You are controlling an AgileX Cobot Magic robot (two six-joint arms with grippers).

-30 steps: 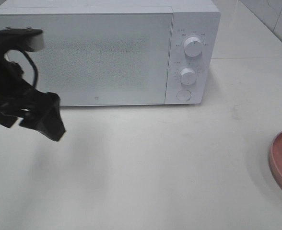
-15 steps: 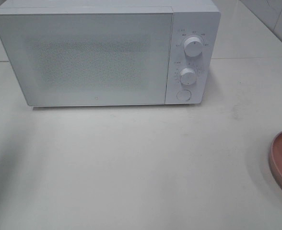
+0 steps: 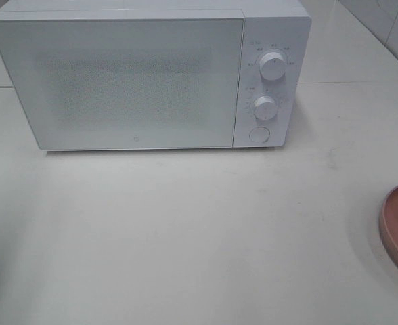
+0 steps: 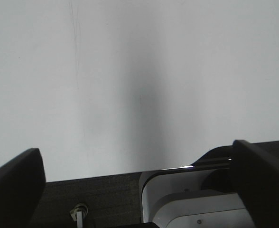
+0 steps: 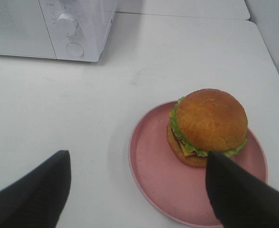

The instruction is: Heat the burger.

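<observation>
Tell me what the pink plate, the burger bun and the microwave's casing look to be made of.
Pink plate: matte, likely plastic or similar; even dull colour, no glare.
Burger: the bun has a glossy golden-brown skin with a mottled surface; real or a model, the look leaves open.
Microwave: smooth white casing, probably painted metal or plastic; its door panel looks finely speckled.

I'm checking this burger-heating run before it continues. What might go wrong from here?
The microwave door is shut, so a carried burger would have nowhere to go. The burger sits off-centre on the plate; a grip may squash it or drag the plate. The plate lies near the table edge.
</observation>
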